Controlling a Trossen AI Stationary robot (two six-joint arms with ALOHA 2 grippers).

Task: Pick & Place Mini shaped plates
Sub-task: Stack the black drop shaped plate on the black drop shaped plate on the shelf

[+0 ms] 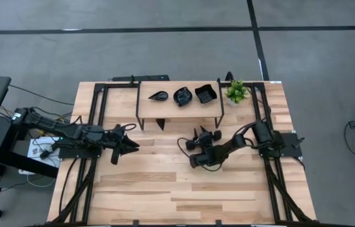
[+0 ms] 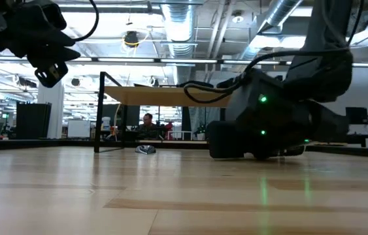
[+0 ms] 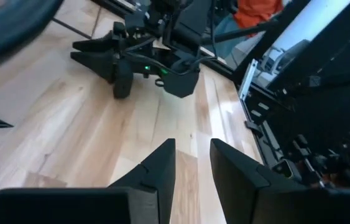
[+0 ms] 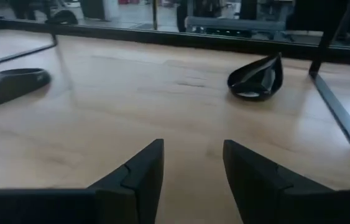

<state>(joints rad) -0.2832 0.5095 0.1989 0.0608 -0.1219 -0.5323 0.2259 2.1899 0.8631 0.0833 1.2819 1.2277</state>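
Black plates (image 1: pixel 182 96) on wooden shelf (image 1: pixel 149 108)

The left claw (image 3: pixel 192 167) hangs over the pale wooden tabletop (image 3: pixel 69 124), its two dark fingers (image 3: pixel 156 171) slightly parted with nothing between them. Farther off, the right claw (image 3: pixel 91 53) rests low on the wood, pointing toward the shelf's black frame (image 3: pixel 255 118).

A light wooden bench (image 1: pixel 183 183) carries a small raised shelf (image 1: pixel 178 107) at its far edge; three black plates (image 1: pixel 182 96) sit on it, a potted plant (image 1: pixel 236 92) by the far right corner
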